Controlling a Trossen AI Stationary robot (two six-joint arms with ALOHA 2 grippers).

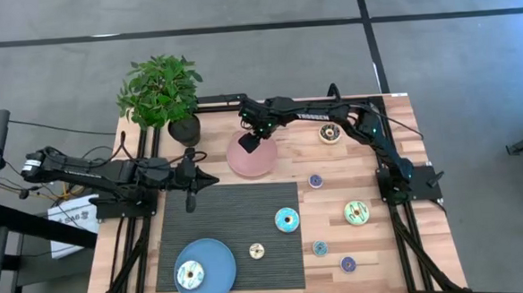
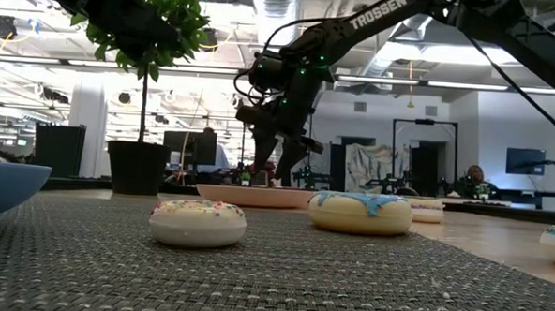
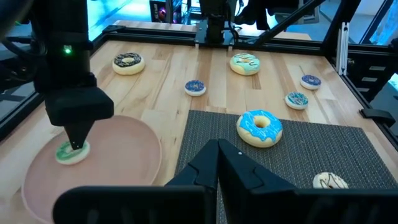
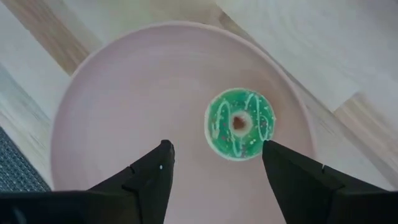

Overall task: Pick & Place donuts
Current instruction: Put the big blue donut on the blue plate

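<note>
High view: my right gripper (image 1: 250,142) hangs over the pink plate (image 1: 264,163) at the table's 12 o'clock edge; my left gripper (image 1: 190,177) waits at 9 o'clock beside the dark mat (image 1: 232,265). A cream donut (image 1: 191,276) lies on the blue plate (image 1: 215,257) at 7 o'clock.

Low view: my right gripper (image 2: 280,151) points down at the pink plate (image 2: 257,196).

Left wrist view: my left fingers (image 3: 249,177) are together; the green donut (image 3: 71,152) lies on the pink plate (image 3: 118,162).

Right wrist view: my fingers (image 4: 155,168) stand apart, empty, above the green donut (image 4: 240,124).
</note>
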